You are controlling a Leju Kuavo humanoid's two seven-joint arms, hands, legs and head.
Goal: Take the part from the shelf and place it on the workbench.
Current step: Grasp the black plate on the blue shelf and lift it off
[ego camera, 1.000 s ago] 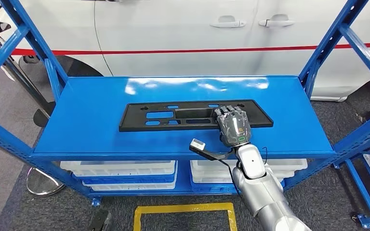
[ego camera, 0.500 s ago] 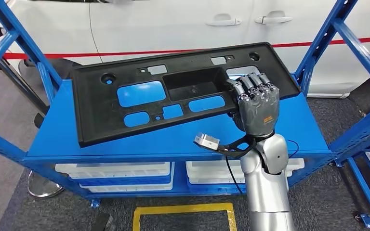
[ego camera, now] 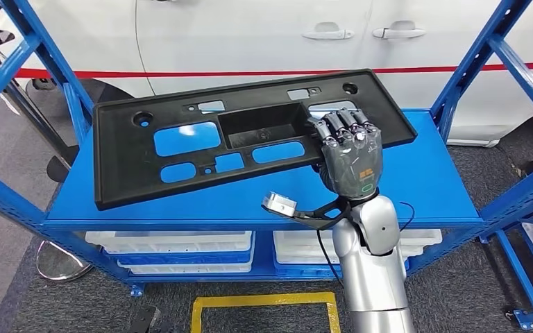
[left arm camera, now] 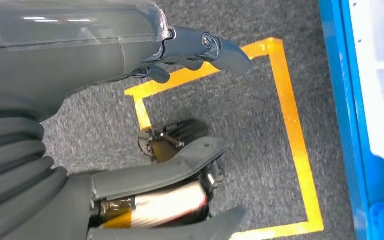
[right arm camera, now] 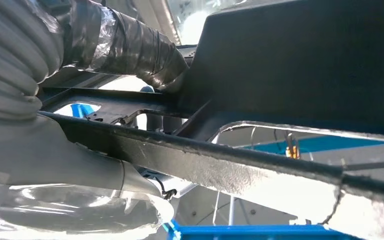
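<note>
The right hand (ego camera: 349, 158) grips the part (ego camera: 180, 149), a long black plastic panel with rectangular cut-outs and a sunken pocket in its middle. The fingers (ego camera: 340, 125) curl over the panel's near edge by the pocket's right side (the palm faces away from the head camera). The part is up off the shelf (ego camera: 416, 173), tilted so its face turns toward the robot, its left end lower and nearer than its right end. Blue shelf surface shows through the cut-outs.

In the right wrist view the part (right arm camera: 300, 65) runs close across the lens, with the grey thumb (right arm camera: 80, 165) under its edge.

The left hand (left arm camera: 180, 47) hangs over grey carpet with a yellow taped square (left arm camera: 290, 135), its fingers open and extended and holding nothing.

A white car (ego camera: 264, 35) with a red stripe stands behind the shelf, and white bins (ego camera: 173, 246) sit on the lower level.
</note>
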